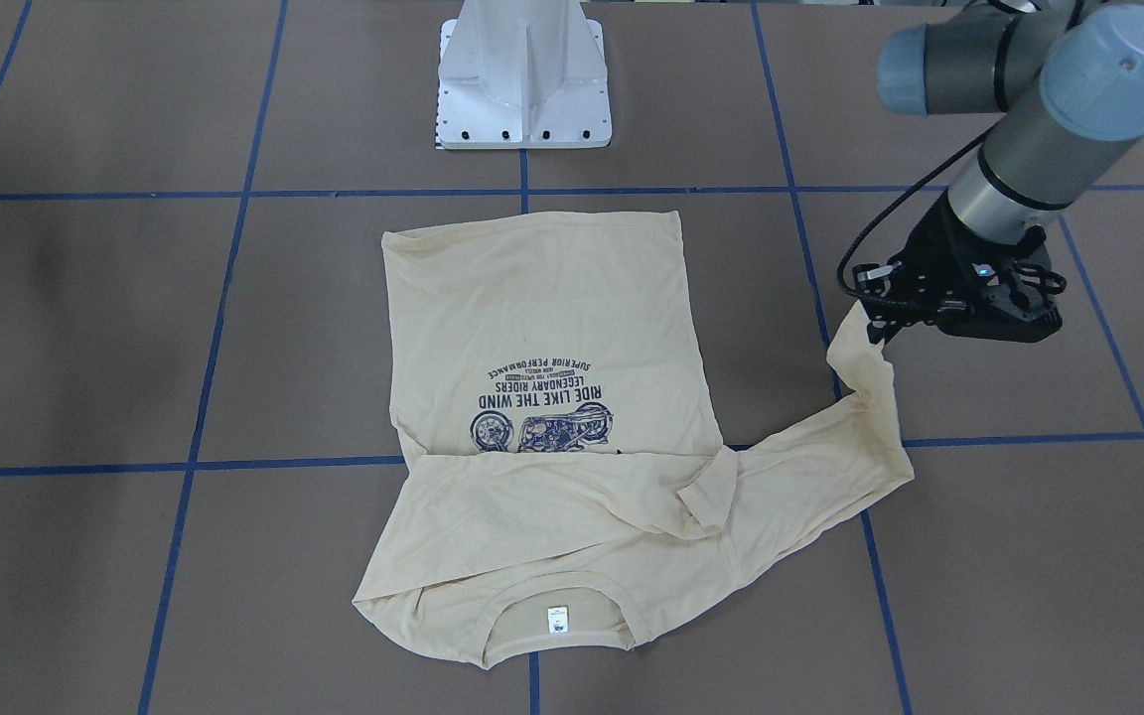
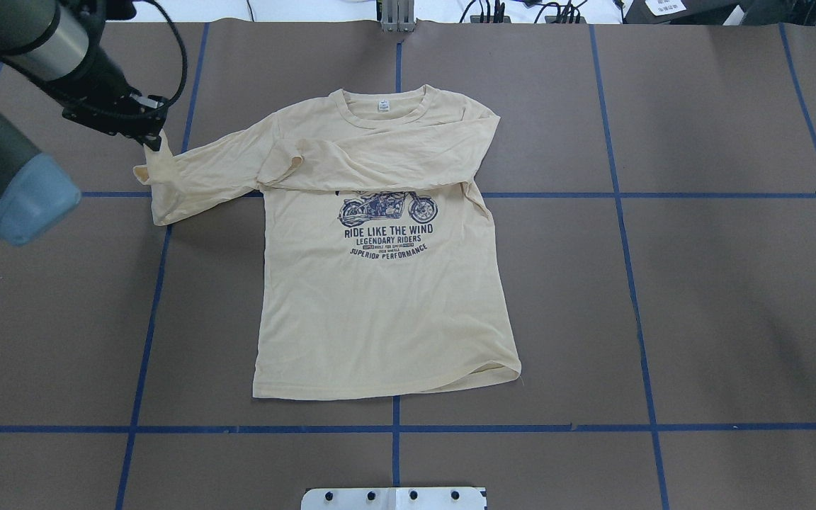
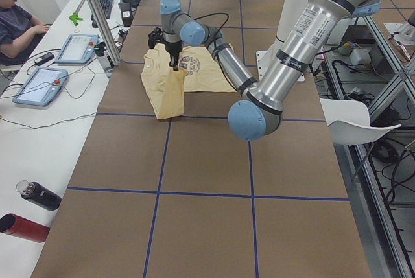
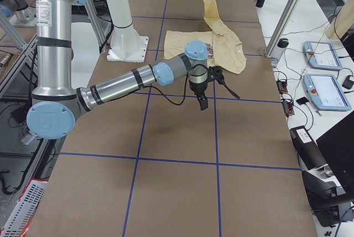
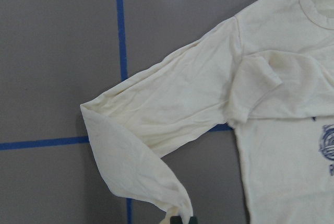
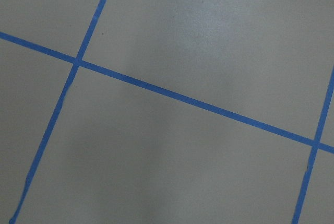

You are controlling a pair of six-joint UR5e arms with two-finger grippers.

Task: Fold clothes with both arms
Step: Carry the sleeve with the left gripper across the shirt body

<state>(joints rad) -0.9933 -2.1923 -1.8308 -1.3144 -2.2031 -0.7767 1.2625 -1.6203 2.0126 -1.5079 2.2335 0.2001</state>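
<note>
1 sleeve (image 2: 195, 177) of the cream shirt (image 2: 380, 312) is lifted off the table (image 2: 698, 297), because the left gripper (image 2: 155, 144) pinches the cuff end tight between its 2 fingers. The rest of the shirt lies flat in the middle of the table, print (image 2: 387, 219) side up, with the neck on the side far from the robot. The other sleeve (image 2: 394, 166) lies folded across the chest, just above the print. The right gripper (image 4: 202, 104) hangs over bare table, well apart from the shirt, and its claw is spread. I think the next job is to carry the held sleeve over the chest too. A few things could go wrong. The cloth is thin and the pinch is only on the very end, so the cuff could slip out if the arm pulls fast. Nothing holds the shirt down, so a hard sideways pull could slide the whole shirt and knock the folded sleeve out of place. The held sleeve has a bend in it, so it could land twisted and make a lumpy fold.
</note>
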